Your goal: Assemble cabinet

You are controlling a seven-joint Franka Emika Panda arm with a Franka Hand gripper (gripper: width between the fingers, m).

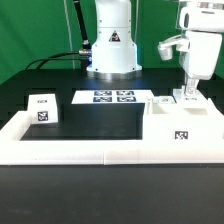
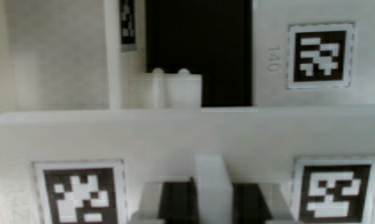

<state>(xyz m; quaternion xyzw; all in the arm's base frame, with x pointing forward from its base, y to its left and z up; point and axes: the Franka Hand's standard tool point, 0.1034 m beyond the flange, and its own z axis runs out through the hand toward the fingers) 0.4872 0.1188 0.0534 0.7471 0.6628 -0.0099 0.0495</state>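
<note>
Exterior view, left to right.

- Rail frame (image 1: 60, 150): low, white, across the middle of the black desk (image 1: 100, 122) and up its left side.
- Small white piece (image 1: 42, 108): carries two tags and stands on the desk near the frame's left corner, right against the far end of the left rail.
- Marker board (image 1: 113, 97): flat on the desk in the middle, just in front of the arm's white base (image 1: 110, 45).
- Cabinet (image 1: 180, 128): a large white box with one tag on its near face. It sits at the exterior view's right, against the frame.
- Gripper (image 1: 188, 92): reaches straight down onto the cabinet's far edge.

Wrist view.

- Gripper (image 2: 210, 205): its dark fingers (image 2: 173, 205) stand close together, clamped on a thin white panel (image 2: 210, 175). A tagged white face lies on either side.
</note>
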